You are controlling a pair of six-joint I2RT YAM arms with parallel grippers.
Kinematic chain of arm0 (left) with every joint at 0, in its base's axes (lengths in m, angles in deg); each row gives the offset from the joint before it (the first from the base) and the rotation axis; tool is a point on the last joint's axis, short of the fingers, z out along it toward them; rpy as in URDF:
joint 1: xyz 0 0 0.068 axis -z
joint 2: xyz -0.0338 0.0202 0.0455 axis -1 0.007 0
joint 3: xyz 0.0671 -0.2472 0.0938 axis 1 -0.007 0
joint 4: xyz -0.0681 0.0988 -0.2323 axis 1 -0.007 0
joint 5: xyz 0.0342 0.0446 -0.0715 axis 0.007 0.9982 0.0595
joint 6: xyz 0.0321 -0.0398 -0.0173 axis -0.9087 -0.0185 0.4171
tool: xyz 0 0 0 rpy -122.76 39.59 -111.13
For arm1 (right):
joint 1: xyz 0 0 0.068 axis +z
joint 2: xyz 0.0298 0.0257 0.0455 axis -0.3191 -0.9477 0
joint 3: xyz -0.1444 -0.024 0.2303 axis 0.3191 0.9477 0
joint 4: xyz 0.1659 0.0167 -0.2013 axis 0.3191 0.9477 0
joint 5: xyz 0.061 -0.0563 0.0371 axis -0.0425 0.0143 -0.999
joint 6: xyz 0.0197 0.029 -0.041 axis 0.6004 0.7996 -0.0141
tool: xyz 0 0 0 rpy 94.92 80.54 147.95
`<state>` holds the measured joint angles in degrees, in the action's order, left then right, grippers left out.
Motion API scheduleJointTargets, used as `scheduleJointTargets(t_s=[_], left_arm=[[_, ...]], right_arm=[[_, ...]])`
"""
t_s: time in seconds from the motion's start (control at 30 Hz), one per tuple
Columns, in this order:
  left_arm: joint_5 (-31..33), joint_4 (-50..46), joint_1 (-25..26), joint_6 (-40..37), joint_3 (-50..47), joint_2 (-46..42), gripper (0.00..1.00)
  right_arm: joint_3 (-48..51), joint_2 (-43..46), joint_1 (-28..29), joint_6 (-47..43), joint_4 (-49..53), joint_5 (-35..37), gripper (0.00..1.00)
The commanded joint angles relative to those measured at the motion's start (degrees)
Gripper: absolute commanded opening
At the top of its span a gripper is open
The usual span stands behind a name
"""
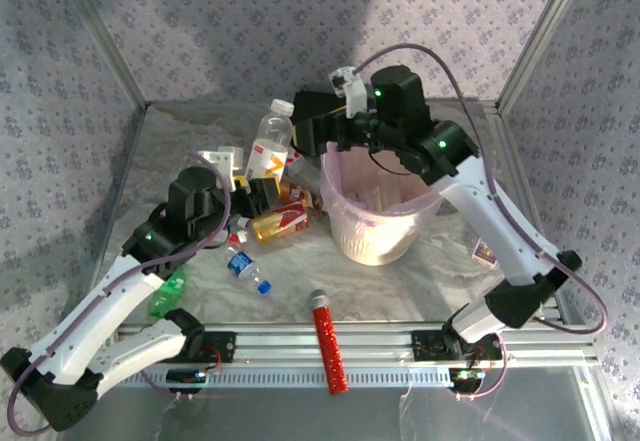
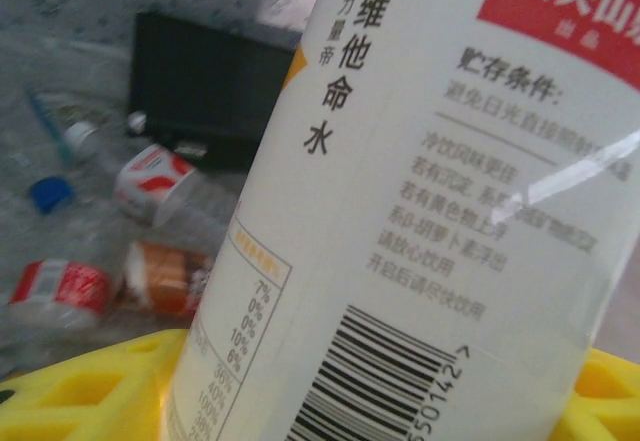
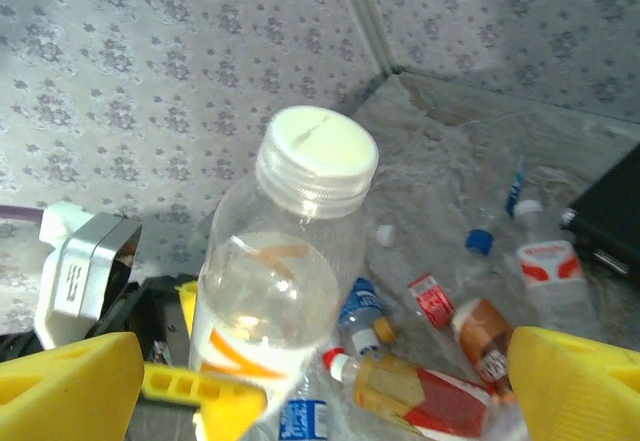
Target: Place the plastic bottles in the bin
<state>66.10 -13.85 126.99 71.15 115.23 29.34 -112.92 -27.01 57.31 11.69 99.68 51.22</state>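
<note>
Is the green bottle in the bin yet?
No, the green bottle lies on the table, off to the left of the bin.

Pale-pink bin (image 1: 382,239), white-capped bottle (image 1: 269,148), red tube (image 1: 329,346)

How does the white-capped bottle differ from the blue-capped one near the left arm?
The white-capped bottle is held up in the left jaws; the blue-capped bottle lies on the table. The white-capped bottle is bigger, with a white label that has an orange mark; the blue-capped one has a blue label. Both are clear plastic.
</note>
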Motion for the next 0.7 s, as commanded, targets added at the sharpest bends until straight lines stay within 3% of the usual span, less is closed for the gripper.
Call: scheduleJointTargets(t_s=[0.0, 0.23, 0.47, 0.57, 0.67], left_arm=[[-5.0, 9.4, 0.0, 2.4, -0.4, 0.5, 0.4], [-6.7, 11.4, 0.1, 3.5, -0.4, 2.3, 0.4], [-6.3, 11.7, 0.1, 3.5, -0.3, 2.9, 0.41], [-6.0, 11.6, 0.1, 3.2, -0.2, 3.3, 0.46], [-6.0, 11.6, 0.1, 2.8, -0.3, 3.7, 0.61]], right_arm=[[-4.1, -3.1, 0.6, 1.8, -2.5, -4.5, 0.96], [-8.1, -8.7, 1.2, 3.4, -2.7, -9.0, 0.92], [-9.1, -9.5, 1.3, 2.3, -1.4, -9.0, 0.68], [-9.5, -9.5, 1.1, 2.0, -1.3, -8.2, 0.63], [-9.9, -9.2, 0.5, 1.5, -1.4, -7.2, 0.61]])
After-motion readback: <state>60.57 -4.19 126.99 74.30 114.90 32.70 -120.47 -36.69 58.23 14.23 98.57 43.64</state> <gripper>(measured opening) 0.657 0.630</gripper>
